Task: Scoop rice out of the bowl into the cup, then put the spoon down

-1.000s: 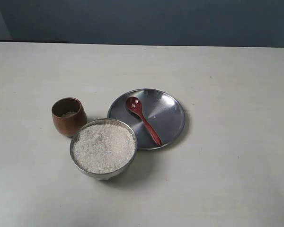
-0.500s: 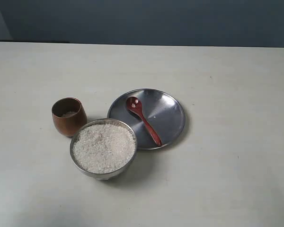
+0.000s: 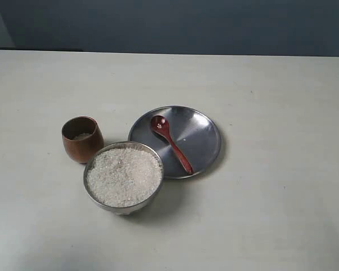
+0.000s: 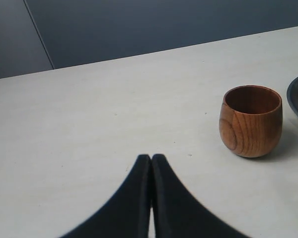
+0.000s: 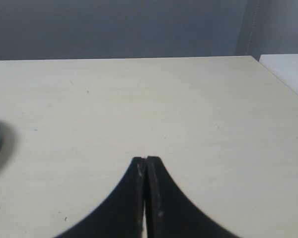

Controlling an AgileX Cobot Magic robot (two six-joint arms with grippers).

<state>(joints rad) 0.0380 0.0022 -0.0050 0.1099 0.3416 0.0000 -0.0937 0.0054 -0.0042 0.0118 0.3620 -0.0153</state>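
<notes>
**Spoon lies on the plate, handle slanting toward the right arm's side**

The spoon (image 3: 170,143) rests flat on the steel plate (image 3: 202,131). Its scoop is at the far left and its thin handle runs to the near right, ending close to the plate's rim. The bowl (image 3: 124,208), heaped with rice (image 3: 124,176), touches or overlaps the plate's near-left edge. The cup (image 3: 82,141) stands just beside the bowl, further left. Bowl and cup therefore sit on the left arm's side of the spoon, and the free handle end points the other way. The right arm looks better placed for the pickup.

The left gripper (image 4: 151,157) has its jaws pressed together and holds nothing. The right gripper (image 5: 146,159) is the same, above bare table (image 5: 188,109).

Neither arm shows in the exterior view, and only the left wrist camera sees a sliver of the spoon. How far each gripper is from the handle cannot be read. The right wrist view catches only a sliver of plate rim. The left wrist view shows the cup's outside and inner wall, not its bottom. From the exterior view, a few pale grains seem to lie in the cup and in the spoon's scoop
</notes>
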